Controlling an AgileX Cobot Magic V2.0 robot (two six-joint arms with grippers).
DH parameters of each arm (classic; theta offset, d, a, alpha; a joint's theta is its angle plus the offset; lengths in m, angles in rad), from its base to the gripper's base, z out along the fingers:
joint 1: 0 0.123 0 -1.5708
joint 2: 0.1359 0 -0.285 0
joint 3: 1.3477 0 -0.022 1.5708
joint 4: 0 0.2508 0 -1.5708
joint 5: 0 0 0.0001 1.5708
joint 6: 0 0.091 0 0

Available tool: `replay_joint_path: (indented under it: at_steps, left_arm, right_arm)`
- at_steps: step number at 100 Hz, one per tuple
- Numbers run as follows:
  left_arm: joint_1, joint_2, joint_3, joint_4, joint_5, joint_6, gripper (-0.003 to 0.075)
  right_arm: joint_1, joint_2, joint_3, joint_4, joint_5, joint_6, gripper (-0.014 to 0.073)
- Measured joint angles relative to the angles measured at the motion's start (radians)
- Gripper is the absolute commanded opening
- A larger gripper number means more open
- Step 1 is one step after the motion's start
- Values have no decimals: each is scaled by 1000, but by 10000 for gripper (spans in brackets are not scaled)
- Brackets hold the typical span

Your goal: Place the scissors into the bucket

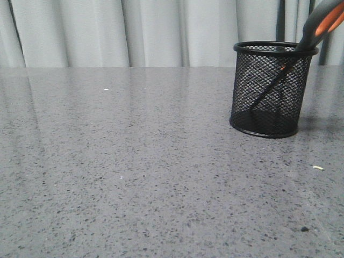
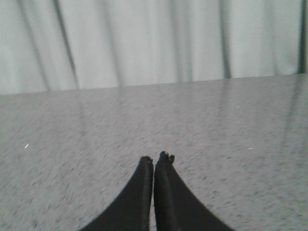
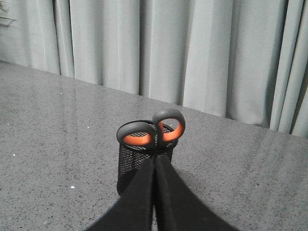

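Black wire-mesh cylindrical bucket (image 1: 272,88) on the speckled grey surface (image 1: 134,172) already holds the grey-handled, orange-lined scissors (image 3: 154,131), blades down, loops leaning on its rim. Both the left end effector (image 2: 157,160) and right end effector (image 3: 154,161) are pressed together, empty. Placement looks done; only retreat remains.

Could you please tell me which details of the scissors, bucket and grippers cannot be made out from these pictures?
- Scissors: front view, handles cut off by the picture's edge.
- Blades: front view, only dimly seen through the bucket mesh; right wrist view, hidden inside it.
- Bucket base: right wrist view, covered by the right gripper fingers.
- Left gripper: left wrist view, only its fingers show, blurred.
- Both arms: absent from the front view.
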Motion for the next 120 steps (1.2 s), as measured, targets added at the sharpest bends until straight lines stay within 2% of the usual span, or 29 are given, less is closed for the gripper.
replay_joint_path:
  at_steps: [12, 22, 44, 120]
  left_arm:
    - [112, 0, 65, -15, -9, -22, -20]
    - [149, 0, 65, -1, -18, -29, -19]
    - [155, 0, 65, 28, 153, -33, -20]
    - [155, 0, 65, 30, 157, -33, -19]
  right_arm:
    - [0, 0, 0, 0, 0, 0, -46]
    - [0, 0, 0, 0, 0, 0, -46]
    - [0, 0, 0, 0, -2, 0, -46]
    - [0, 0, 0, 0, -2, 0, -46]
